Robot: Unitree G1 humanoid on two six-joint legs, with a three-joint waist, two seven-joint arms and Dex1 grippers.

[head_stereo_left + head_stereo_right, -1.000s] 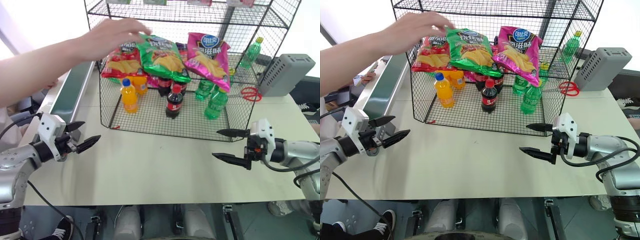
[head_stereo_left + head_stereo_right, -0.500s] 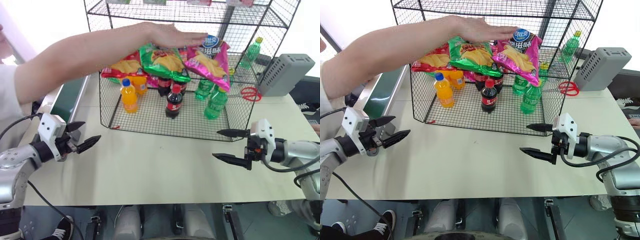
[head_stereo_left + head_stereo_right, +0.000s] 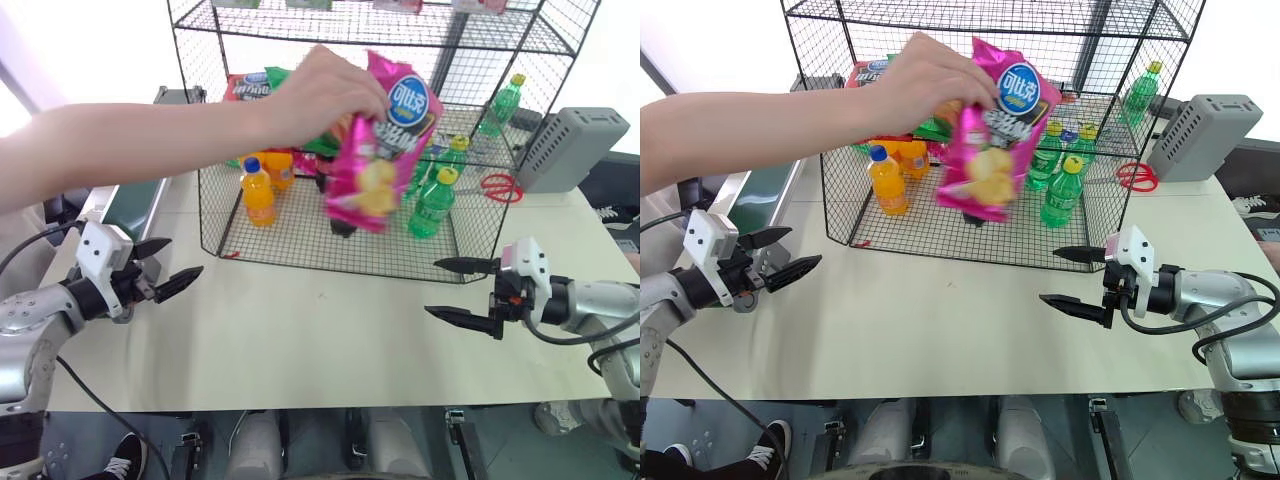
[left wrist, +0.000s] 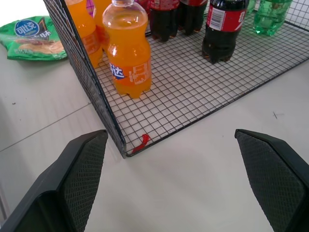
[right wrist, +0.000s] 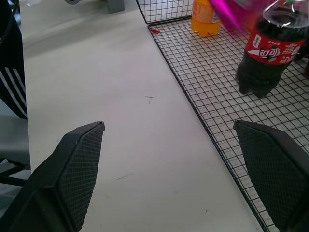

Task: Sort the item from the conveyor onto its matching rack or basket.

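Dangling from a person's hand (image 3: 320,95), the pink chip bag (image 3: 380,140) looks light, puffy, slippery and crushable, best pinched at a crimped edge, while left gripper (image 3: 170,268) and right gripper (image 3: 458,291) hang with jaws spread, holding nothing.

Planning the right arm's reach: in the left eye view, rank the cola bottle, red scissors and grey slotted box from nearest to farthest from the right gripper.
From the right gripper:
1. Red scissors, on the table beyond it.
2. Cola bottle, inside the rack, toward the centre; close to the scissors' range.
3. Grey slotted box, far right corner.
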